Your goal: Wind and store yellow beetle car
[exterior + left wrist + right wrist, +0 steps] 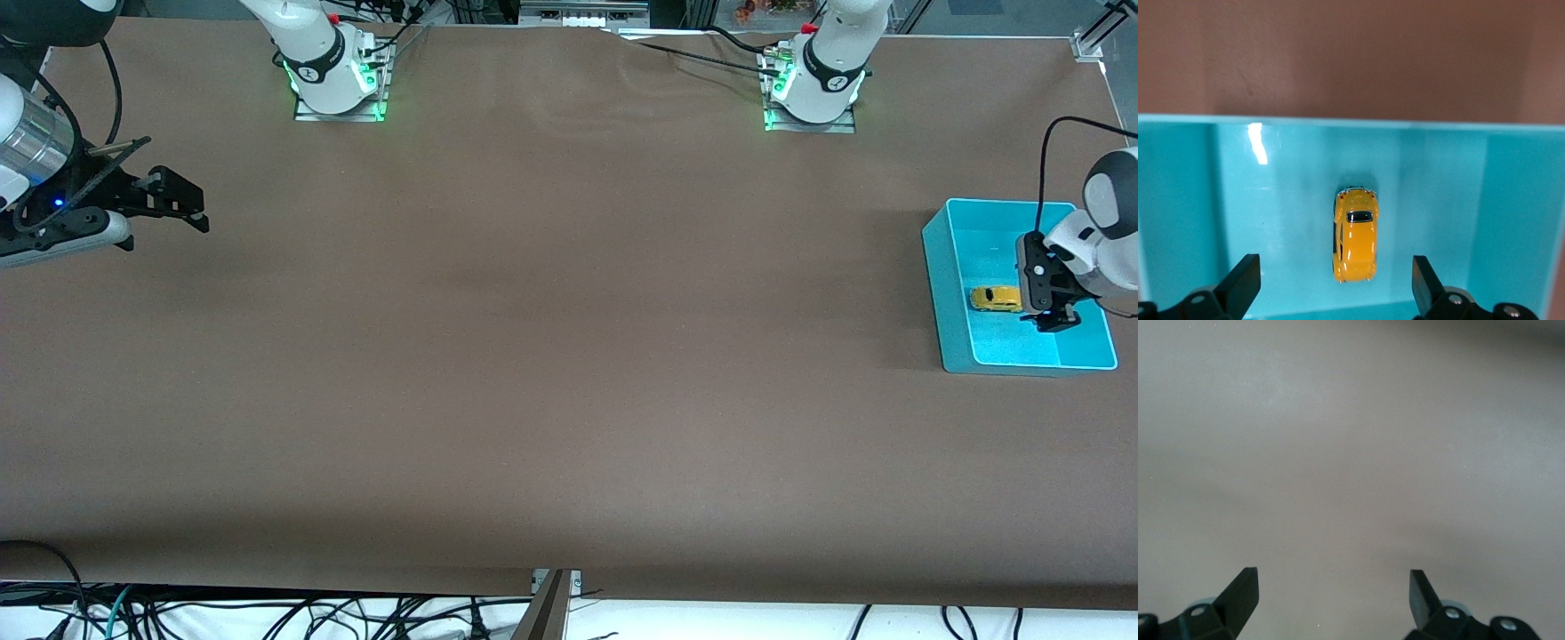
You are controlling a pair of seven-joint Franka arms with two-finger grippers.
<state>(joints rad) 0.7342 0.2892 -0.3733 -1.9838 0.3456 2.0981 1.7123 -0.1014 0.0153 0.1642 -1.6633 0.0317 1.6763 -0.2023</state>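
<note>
The yellow beetle car [995, 299] lies on the floor of a turquoise bin [939, 293] at the left arm's end of the table. In the left wrist view the car [1355, 235] rests on its wheels on the bin floor [1238, 213]. My left gripper [1055, 317] hangs open over the bin, beside the car and apart from it; its fingers [1245, 280] stand wide and empty. My right gripper [182, 206] is open and empty over bare table at the right arm's end; its fingers [1245, 587] frame only the brown cloth.
A brown cloth [551, 338] covers the whole table. The two arm bases [338, 76] stand along the table edge farthest from the front camera. Cables hang below the edge nearest that camera.
</note>
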